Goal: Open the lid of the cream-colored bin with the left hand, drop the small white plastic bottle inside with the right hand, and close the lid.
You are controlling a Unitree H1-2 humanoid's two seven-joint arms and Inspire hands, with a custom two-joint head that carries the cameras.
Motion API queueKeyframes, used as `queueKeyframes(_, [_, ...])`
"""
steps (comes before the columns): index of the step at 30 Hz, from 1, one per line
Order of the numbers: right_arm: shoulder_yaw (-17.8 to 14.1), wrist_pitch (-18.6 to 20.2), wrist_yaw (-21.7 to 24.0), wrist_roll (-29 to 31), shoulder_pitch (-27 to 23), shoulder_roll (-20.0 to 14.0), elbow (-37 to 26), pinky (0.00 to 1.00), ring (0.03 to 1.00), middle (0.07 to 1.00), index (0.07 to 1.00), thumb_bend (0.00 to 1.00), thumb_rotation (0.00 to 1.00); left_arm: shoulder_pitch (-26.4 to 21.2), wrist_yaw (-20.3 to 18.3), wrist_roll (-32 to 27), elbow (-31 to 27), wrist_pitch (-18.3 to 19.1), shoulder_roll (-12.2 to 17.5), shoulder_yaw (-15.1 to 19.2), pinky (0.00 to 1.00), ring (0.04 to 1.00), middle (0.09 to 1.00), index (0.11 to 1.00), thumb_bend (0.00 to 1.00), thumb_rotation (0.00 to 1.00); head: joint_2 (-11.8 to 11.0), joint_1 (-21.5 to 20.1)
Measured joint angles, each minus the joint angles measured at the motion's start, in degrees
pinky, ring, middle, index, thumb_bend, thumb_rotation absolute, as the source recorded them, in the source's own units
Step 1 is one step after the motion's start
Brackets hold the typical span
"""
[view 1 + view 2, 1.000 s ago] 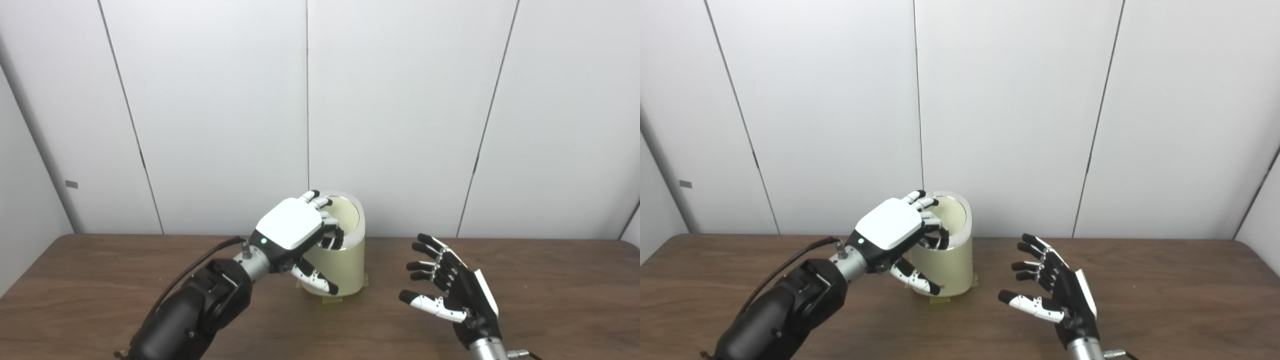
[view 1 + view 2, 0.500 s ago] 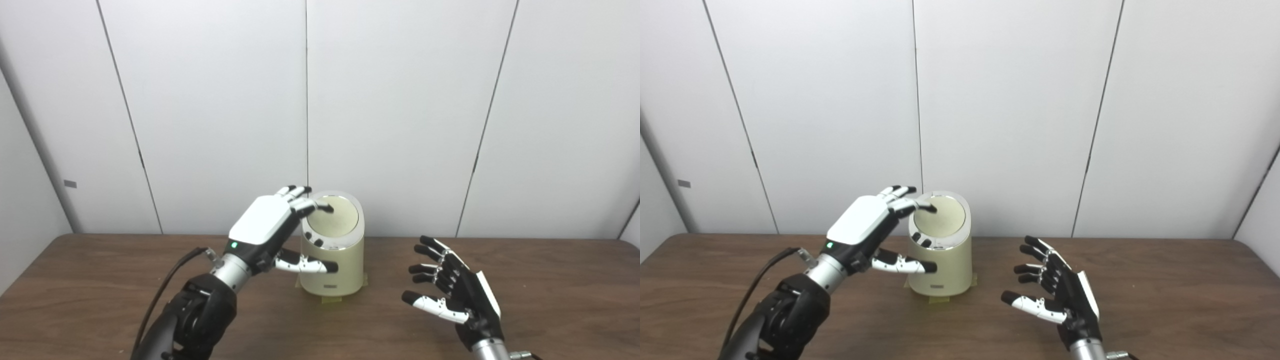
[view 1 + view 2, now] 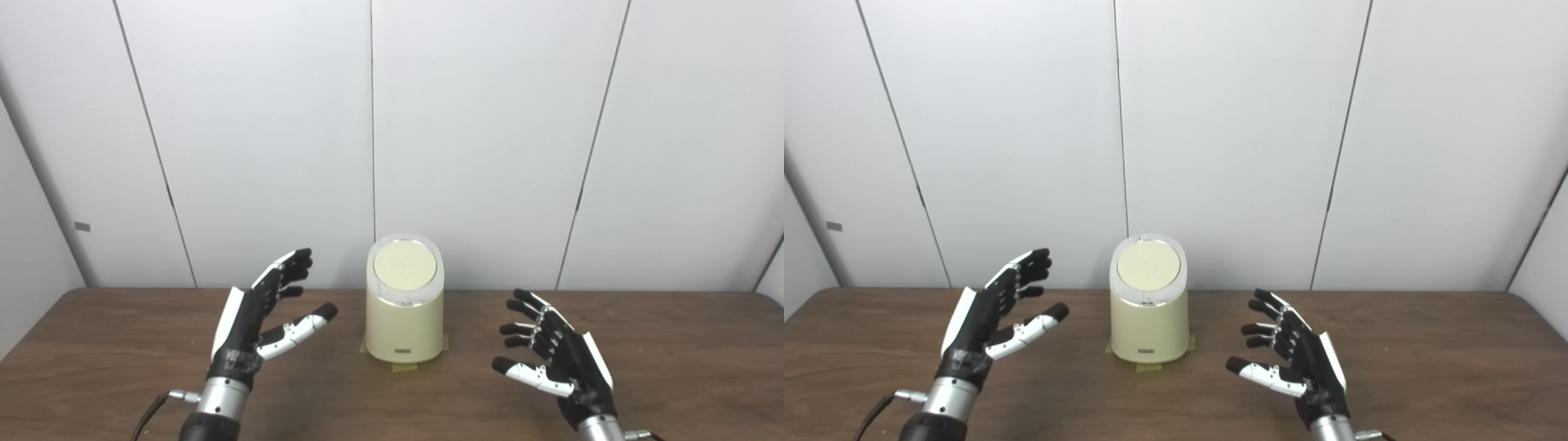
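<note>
The cream-colored bin [image 3: 404, 324] stands at the middle of the brown table, on strips of yellow tape. Its round lid [image 3: 405, 267] lies flat in the silver rim, closed. My left hand [image 3: 260, 312] hovers to the left of the bin, palm facing it, fingers spread and empty. To the right of the bin my right hand [image 3: 554, 358] is held above the table, open and empty too. No small white bottle shows in either view.
The wooden table [image 3: 674, 367] runs across the whole width, with its far edge against a white panelled wall [image 3: 490, 122]. A cable [image 3: 876, 410] trails from my left wrist.
My left hand came off the bin's top and drew back to the left, turning palm inward. The lid, tilted open one second ago, now lies closed. The right hand barely moved.
</note>
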Motion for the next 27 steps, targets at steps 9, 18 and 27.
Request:
queueKeyframes(9, [-0.16,-0.01,-0.35,-0.71,0.53,0.12,-0.89,0.57,0.640,0.781,0.797,0.84,0.18,5.39,0.54,-2.51,3.40,-1.41,-0.07,0.41,0.56,0.687,0.746,0.808,0.70,0.27,0.35,-0.09])
queueKeyframes(18, [-0.27,-0.02,-1.31,-0.97,1.10,0.54,-1.75,0.57,0.653,0.788,0.798,0.83,0.20,5.10,0.41,-3.75,5.38,-1.82,0.06,-0.25,0.54,0.653,0.724,0.770,0.75,0.29,0.09,-0.97])
queueKeyframes(27, [-0.25,0.40,-2.28,-1.12,2.15,0.65,-2.60,0.56,0.661,0.784,0.794,0.85,0.22,5.06,-0.01,-5.80,5.61,-1.85,0.15,-0.48,0.52,0.656,0.725,0.766,0.74,0.27,0.18,-1.58])
